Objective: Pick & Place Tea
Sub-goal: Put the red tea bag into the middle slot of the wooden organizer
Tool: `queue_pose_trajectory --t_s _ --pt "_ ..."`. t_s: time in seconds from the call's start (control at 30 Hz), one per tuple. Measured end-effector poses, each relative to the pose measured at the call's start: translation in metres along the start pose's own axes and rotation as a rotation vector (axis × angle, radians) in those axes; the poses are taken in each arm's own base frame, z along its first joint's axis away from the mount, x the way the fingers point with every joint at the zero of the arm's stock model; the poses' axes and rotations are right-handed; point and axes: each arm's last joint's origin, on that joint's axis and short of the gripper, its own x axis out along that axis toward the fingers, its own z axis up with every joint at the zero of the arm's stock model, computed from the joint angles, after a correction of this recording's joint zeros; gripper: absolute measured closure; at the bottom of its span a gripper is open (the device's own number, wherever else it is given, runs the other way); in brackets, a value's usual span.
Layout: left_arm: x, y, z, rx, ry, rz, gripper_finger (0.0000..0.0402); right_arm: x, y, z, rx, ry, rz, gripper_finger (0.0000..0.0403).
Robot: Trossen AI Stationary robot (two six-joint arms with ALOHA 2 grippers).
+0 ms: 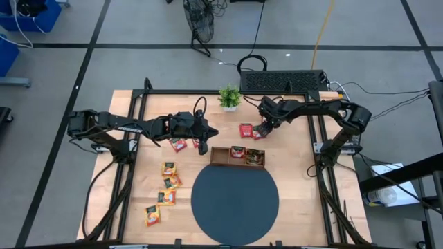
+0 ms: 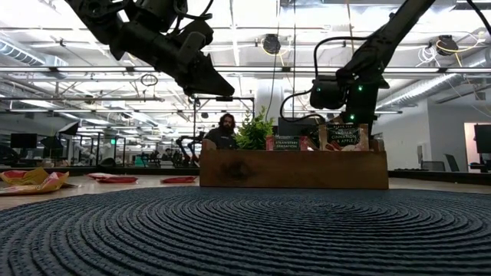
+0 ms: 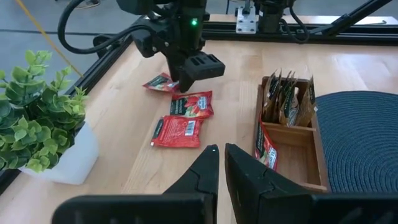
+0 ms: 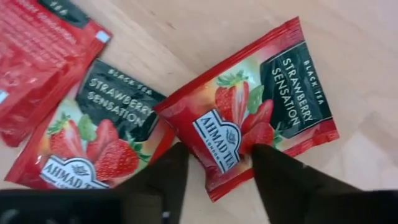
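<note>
Straddling a red sachet's [image 4: 249,130] edge, the right gripper [image 4: 214,163] gapes; the left gripper [image 3: 221,163] is closed.

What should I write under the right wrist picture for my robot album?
The right gripper, fingers open, straddles a red strawberry tea sachet lying on the wooden table beside two more.

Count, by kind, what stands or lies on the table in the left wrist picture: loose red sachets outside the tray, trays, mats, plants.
Loose red tea sachets, by the right gripper: 3
Wooden tray: 1
Dark round mat: 1
Potted plant: 1
Total: 6
</note>
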Motion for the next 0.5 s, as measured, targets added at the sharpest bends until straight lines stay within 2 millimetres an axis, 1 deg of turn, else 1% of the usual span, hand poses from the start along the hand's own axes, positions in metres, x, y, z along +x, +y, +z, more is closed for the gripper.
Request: queue_pose_trajectory --t_s 0.27,0.3,0.4,0.5 --pt "0.0 0.0 0.0 -0.005 0.0 0.0 0.0366 0.008 -0.003 -0.009 -0.085 -0.001 -0.009 0.0381" --pt "0.0 0.0 0.0 -0.005 0.0 0.0 0.0366 0.009 -0.002 -0.01 -0.106 -0.003 -0.009 0.0386" --pt "0.0 0.0 0.0 -0.007 0.0 0.001 0.0366 0.009 0.003 -0.011 -0.145 -0.032 -0.059 0.0386" --pt "0.0 0.0 0.0 -0.008 -0.002 0.0 0.0366 -0.002 0.013 -0.011 -0.24 -0.115 -0.158 0.0387"
